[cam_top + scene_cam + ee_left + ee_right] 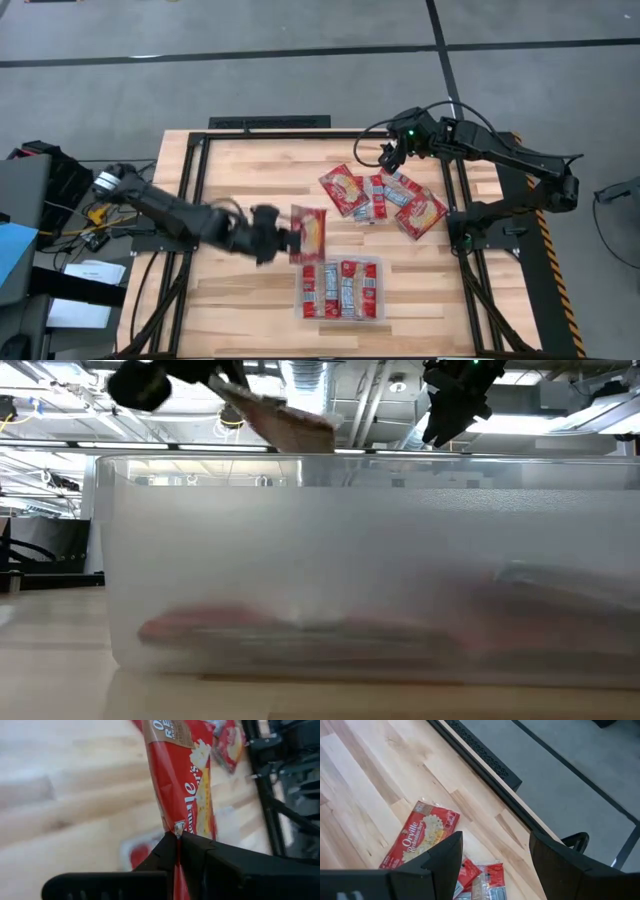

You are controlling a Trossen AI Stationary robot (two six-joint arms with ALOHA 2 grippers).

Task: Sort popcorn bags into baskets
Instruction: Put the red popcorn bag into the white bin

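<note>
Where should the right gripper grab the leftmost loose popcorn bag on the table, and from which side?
Grab the bag by its outer left edge, coming straight down from above. It lies flat and angled on the table, and its right side is crowded by the pile, so that free edge probably gives the fingers most room. The right gripper, open, hovers just behind it.

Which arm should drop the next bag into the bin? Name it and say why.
Left. The left gripper is shut on a popcorn bag held just beside the clear bin. The right gripper is open and empty, above the loose bags farther from the bin.
</note>
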